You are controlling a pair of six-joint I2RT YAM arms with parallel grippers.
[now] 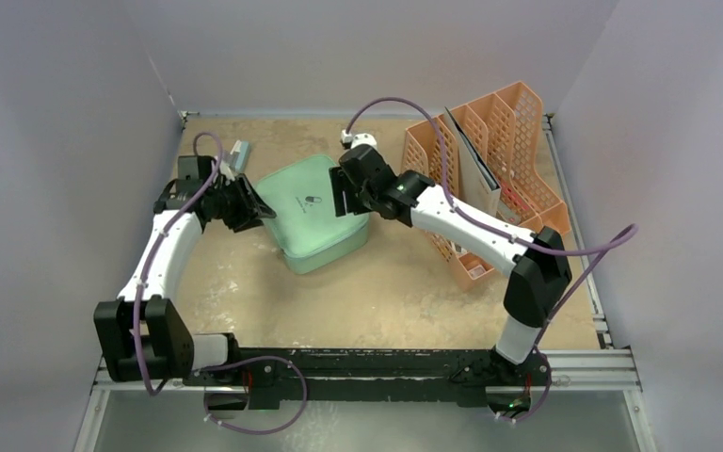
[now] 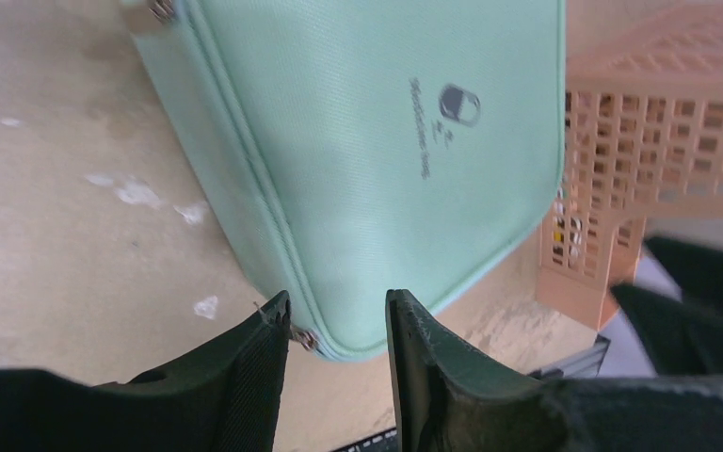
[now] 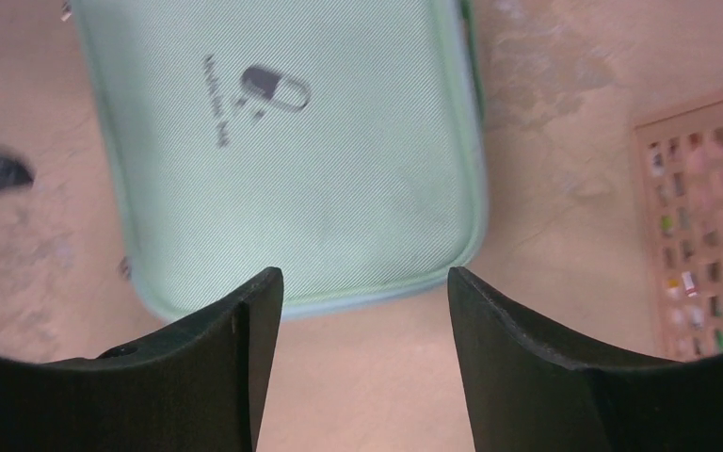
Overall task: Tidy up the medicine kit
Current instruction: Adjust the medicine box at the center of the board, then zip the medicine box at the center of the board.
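The mint-green medicine kit lies closed on the table, its lid with the small pill icon facing up. My left gripper is at the kit's left corner. In the left wrist view the gripper stands open with that corner of the kit showing between the jaws. A metal zipper pull sits just beside the left fingertip and is not held. My right gripper hovers over the kit's right side. In the right wrist view it is open above the edge of the kit, with nothing between its fingers.
A peach mesh file rack stands at the back right, close to the right arm, with a flat grey folder upright in it. The rack also shows in both wrist views. A small pale box lies at the back left.
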